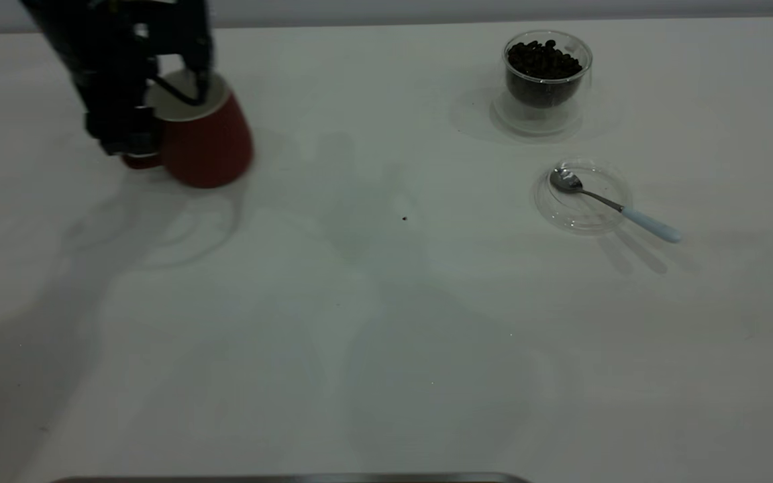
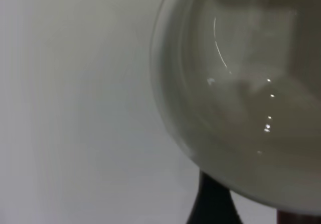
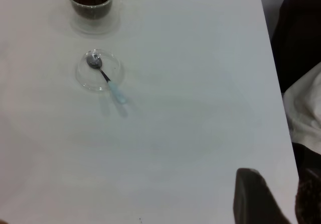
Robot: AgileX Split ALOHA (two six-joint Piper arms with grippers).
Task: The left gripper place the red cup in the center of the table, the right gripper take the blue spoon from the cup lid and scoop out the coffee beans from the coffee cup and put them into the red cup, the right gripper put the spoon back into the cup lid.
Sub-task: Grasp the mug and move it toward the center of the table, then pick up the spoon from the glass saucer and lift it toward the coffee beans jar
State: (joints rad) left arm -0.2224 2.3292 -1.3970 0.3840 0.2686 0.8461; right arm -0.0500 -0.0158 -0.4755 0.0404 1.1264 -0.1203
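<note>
Because the red cup (image 1: 207, 137) belongs at the table's (image 1: 386, 335) center, we are handling it tilted at far left, our left gripper (image 1: 165, 94) open at its rim; the right gripper (image 3: 266, 199) is waiting, its state unclear.

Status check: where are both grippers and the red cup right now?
Left gripper open at red cup, tilted, far left of table. Right gripper parked off to the side. Blue spoon untouched on cup lid. Centre unobstructed.
</note>
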